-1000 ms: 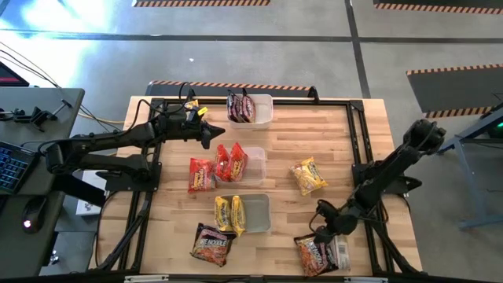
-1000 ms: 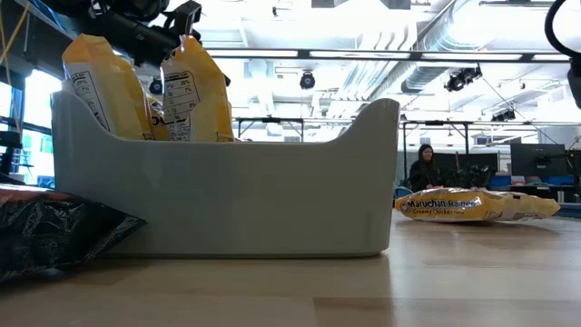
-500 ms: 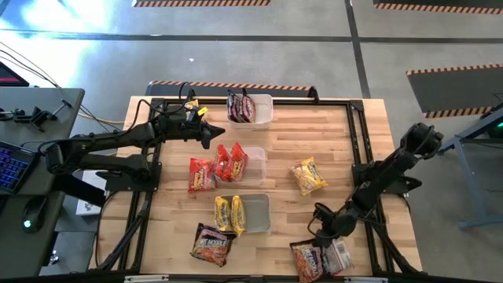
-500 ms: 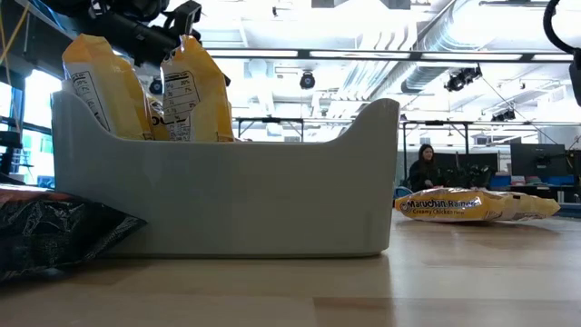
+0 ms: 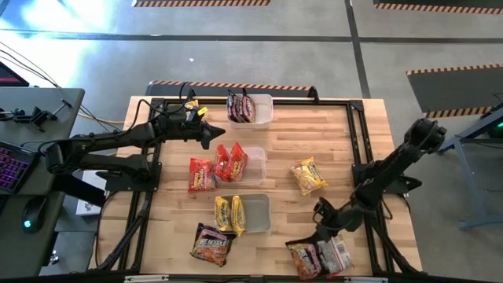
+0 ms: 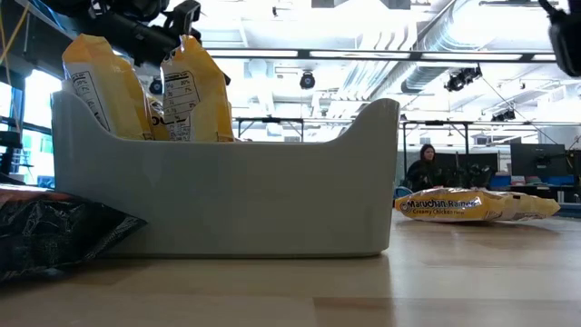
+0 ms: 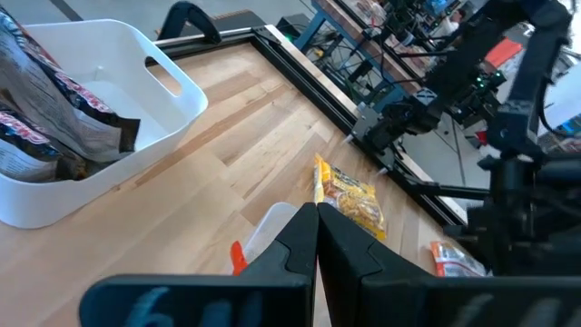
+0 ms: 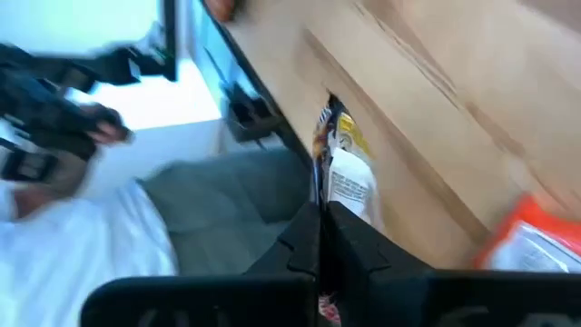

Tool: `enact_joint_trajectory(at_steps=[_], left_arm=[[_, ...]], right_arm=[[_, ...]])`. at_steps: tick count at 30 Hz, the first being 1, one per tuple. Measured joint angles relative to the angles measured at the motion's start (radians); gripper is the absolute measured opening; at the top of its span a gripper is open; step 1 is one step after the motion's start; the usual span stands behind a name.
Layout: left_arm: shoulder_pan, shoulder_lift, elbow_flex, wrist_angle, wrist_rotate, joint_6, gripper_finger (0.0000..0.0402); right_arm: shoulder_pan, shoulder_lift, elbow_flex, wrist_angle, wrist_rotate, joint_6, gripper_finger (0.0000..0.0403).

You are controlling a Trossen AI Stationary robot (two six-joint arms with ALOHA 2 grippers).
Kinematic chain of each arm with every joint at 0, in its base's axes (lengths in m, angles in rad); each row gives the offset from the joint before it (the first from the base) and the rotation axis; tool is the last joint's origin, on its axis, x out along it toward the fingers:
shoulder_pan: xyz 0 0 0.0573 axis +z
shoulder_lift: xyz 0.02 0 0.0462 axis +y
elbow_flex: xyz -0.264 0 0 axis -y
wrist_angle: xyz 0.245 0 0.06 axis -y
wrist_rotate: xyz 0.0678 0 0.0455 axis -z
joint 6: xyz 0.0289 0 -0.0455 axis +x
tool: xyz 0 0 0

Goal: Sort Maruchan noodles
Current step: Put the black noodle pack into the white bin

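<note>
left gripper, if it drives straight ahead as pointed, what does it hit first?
Probably the tub of red packets: the shut left gripper points across the table toward it. Height above it is unclear.

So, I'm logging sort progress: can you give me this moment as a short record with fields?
top tub: dark packets
middle tub: red packets
bottom tub: yellow packets
loose on table: red packet, yellow packet, dark packet, packets at the front right edge
left gripper: shut, empty, between top and middle tubs
right gripper: shut, at the front right packets; whether it holds one is unclear
</note>
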Motion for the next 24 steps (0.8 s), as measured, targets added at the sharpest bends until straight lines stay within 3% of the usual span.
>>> enact_joint_trajectory(at_steps=[12,17,21,24], left_arm=[[-0.018,0.0,0.0,0.047,-0.001,0.016,0.0],[-0.047,0.0,0.0,0.124,-0.072,0.033,0.0004],[-0.06,0.0,0.02,0.13,-0.083,0.065,0.0018],[-0.066,0.0,0.038,0.131,-0.083,0.077,0.0034]], right_arm=[[-0.122,-0.311,0.0,-0.195,0.281,-0.014,0.0],[-0.223,-0.407,0.0,-0.187,0.38,-0.091,0.0],[-0.323,-0.449,0.03,-0.187,0.396,-0.224,0.0],[-0.411,-0.453,0.066,-0.187,0.335,-0.345,0.0]])
